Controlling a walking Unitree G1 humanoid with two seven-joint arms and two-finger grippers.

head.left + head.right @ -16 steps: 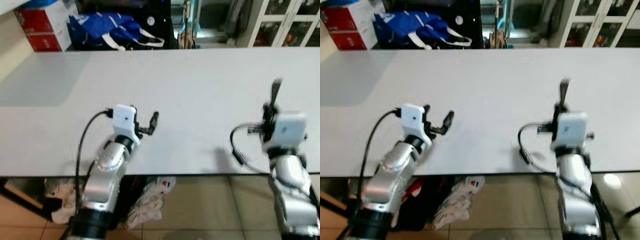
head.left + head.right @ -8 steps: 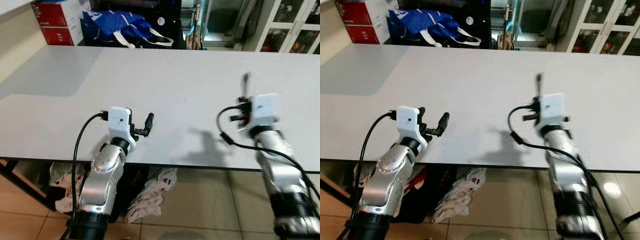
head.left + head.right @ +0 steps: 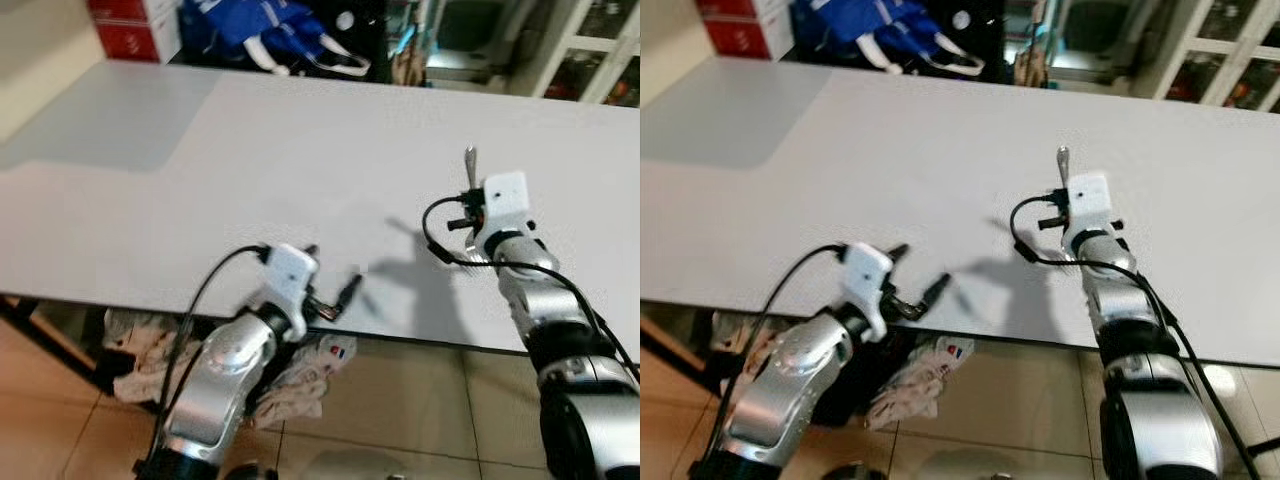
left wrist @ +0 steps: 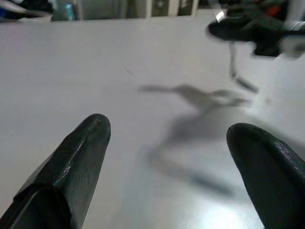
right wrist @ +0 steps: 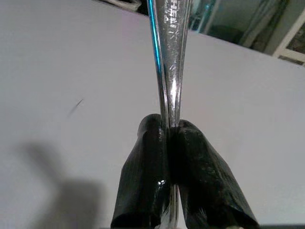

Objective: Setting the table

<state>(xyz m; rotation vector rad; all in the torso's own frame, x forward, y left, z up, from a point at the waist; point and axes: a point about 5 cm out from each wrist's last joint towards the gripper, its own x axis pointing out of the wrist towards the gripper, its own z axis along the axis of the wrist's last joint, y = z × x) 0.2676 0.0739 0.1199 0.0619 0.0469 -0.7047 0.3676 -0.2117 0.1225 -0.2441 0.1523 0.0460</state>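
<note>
Cutlery (image 5: 169, 57) stands upright, pinched by right gripper (image 5: 167, 143) at three o'clock over table (image 3: 250, 170), likely ready for laying; left gripper (image 4: 167, 157) moves at seven, fingers apart.

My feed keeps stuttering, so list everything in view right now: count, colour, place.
long white table: one, white, before the robot
thin silver metal utensil handle: one, silver, clamped in the right gripper, sticking up above the table
blue bag with white straps: one, blue, behind the table's far edge
red and white boxes: red, far left, count unclear
white cloth bundles: white, on the tiled floor under the table
glass-door cabinet: one, white frame, far right
left gripper: black jaws apart, at the table's near edge
right gripper: black jaws closed on the handle
</note>
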